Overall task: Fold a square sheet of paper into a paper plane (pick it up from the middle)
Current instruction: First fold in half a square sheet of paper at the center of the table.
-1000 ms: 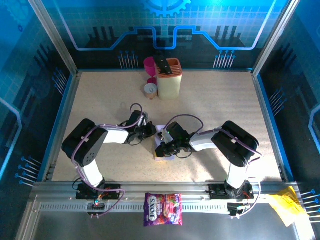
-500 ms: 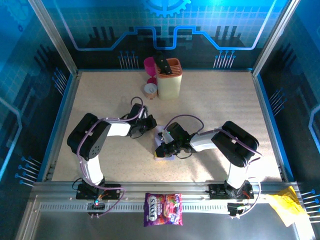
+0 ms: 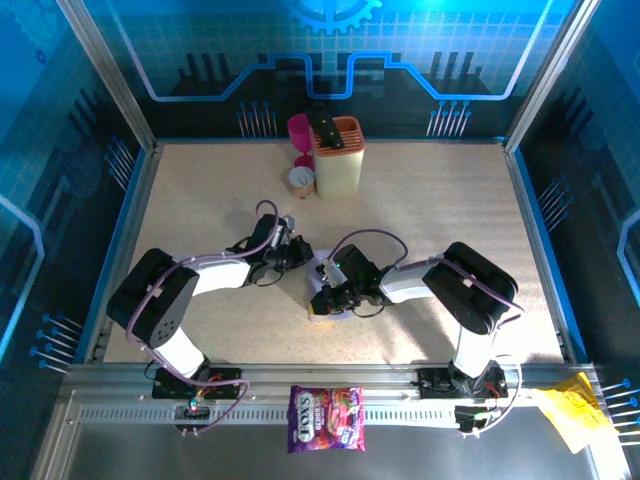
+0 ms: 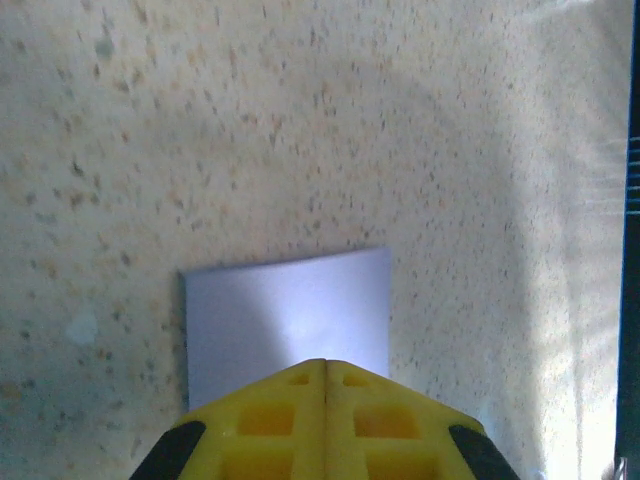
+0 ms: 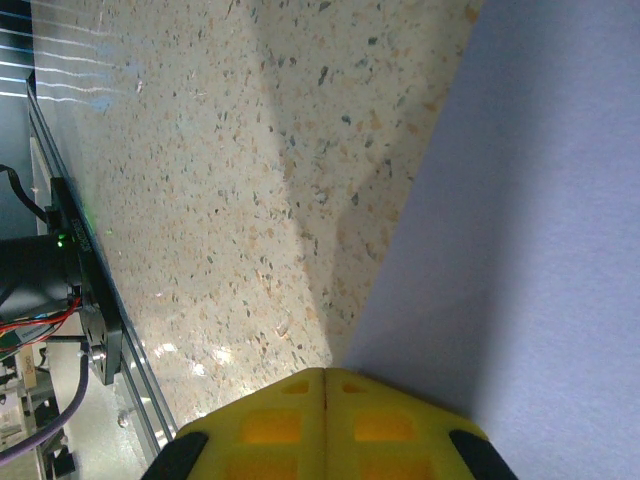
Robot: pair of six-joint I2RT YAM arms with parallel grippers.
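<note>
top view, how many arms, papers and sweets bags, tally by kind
arms: 2, left arm and right arm
papers: 2, lilac sheet and yellow crumpled paper
sweets bags: 1, sweets bag
total: 5

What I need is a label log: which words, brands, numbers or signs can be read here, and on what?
"FOX'S": on the sweets bag, near its top left.
Smaller print below that on the bag: too blurred to read.
Paper: plain, no text.
Back wall: a drawn gear and circuit lines, no words.
</note>
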